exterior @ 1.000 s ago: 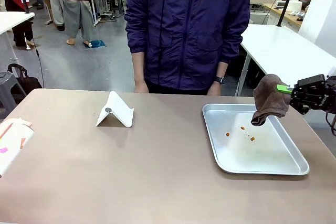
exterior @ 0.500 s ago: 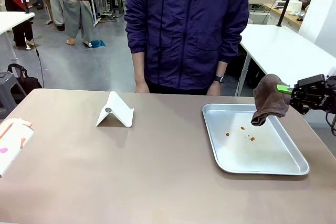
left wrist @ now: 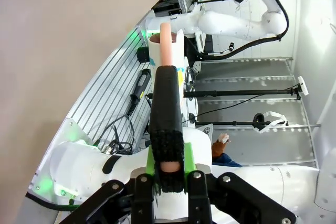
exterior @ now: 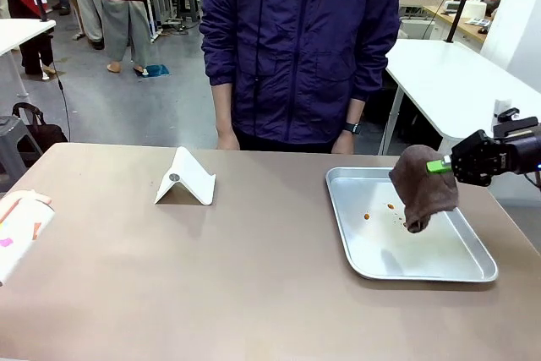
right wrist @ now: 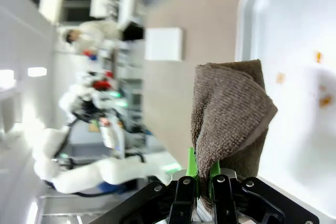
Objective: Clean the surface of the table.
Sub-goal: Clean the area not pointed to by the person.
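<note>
Right gripper (exterior: 439, 166), reaching in level over the desk (exterior: 254, 276), pinches a brown cloth (exterior: 420, 188) over a crumb-flecked metal tray (exterior: 423, 276); left gripper (left wrist: 166, 77) sits closed.

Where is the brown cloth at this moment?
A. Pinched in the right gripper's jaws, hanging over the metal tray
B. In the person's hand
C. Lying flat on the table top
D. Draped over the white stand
A: the right gripper has its jaws closed on the brown cloth, which hangs over the metal tray and its orange crumbs.
</note>
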